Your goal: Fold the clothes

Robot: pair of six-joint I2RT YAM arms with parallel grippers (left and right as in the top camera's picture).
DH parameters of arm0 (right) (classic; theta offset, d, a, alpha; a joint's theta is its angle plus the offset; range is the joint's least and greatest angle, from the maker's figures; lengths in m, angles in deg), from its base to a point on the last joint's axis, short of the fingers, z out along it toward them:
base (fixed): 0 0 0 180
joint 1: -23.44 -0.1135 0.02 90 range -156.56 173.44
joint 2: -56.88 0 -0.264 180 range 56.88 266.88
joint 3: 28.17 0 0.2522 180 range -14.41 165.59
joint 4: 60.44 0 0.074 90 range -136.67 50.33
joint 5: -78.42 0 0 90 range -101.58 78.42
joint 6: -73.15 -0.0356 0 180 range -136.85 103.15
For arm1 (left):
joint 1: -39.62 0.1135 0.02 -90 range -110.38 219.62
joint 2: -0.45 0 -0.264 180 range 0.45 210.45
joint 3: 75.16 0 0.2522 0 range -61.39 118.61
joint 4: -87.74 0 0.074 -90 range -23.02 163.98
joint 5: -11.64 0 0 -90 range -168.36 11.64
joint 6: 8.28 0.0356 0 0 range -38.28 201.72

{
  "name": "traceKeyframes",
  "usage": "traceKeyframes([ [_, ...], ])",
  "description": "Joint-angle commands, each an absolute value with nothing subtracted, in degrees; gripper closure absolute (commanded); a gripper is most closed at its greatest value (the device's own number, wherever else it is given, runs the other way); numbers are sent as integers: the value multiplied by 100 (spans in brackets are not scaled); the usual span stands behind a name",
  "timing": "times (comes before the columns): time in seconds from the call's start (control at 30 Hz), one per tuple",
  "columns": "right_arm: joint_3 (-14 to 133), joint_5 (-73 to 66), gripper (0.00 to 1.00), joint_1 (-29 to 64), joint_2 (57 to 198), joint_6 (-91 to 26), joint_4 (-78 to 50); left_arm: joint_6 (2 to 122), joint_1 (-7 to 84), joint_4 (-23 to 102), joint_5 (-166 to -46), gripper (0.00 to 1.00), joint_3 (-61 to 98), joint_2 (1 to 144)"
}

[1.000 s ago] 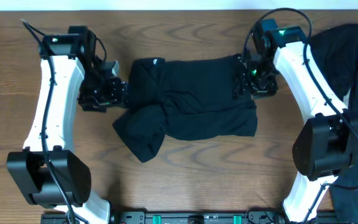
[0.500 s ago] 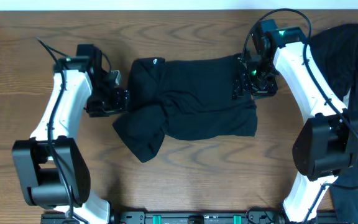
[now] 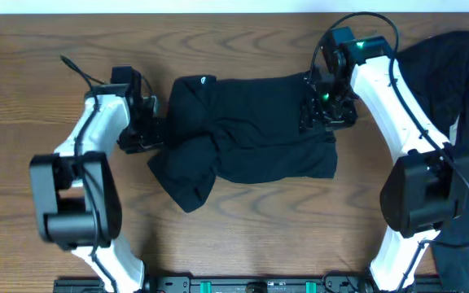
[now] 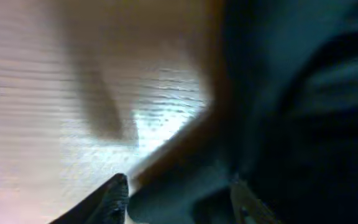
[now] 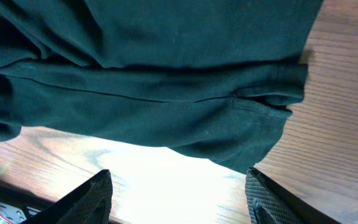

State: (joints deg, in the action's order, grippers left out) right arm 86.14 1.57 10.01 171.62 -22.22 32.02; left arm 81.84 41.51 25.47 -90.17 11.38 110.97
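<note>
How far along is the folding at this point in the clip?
Done: the clothes lie as a rough rectangle, apparently folded over at least once. In hand: the left hand sits at the left edge with fabric between its jaws; the right hand hovers open over the right edge. Left: a flap sticks out at the lower left, so folds remain.

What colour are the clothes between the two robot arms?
The clothes are dark teal, with a tiny white logo near one corner; the overhead view shows this best.
</note>
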Motion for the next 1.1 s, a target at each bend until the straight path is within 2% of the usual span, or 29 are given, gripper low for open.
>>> traceKeyframes([
  [0.0, 8595, 196, 33, 923, 17145, -2125, 3174, 8165, 4186, 2527, -9122, 50, 1092, 11464],
  [0.07, 8595, 196, 33, 923, 17145, -2125, 3165, 8165, 4184, 2523, -9160, 55, 1092, 11578],
  [0.13, 8595, 196, 34, 923, 17145, -2125, 3154, 8167, 4184, 2521, -9160, 65, 1092, 11642],
  [0.2, 8595, 196, 34, 923, 17145, -2128, 3128, 8167, 4186, 2551, -9157, 87, 1092, 11650],
  [0.27, 8595, 196, 34, 923, 17145, -2128, 3086, 8165, 4217, 2632, -9096, 94, 1107, 11650],
  [0.73, 8595, 196, 36, 923, 17145, -2149, 3010, 7996, 5054, 3493, -8615, 94, 2659, 11648],
  [1.07, 8487, 196, 29, 916, 17145, -2302, 2660, 8095, 5469, 3616, -8209, 94, 3031, 11648],
])
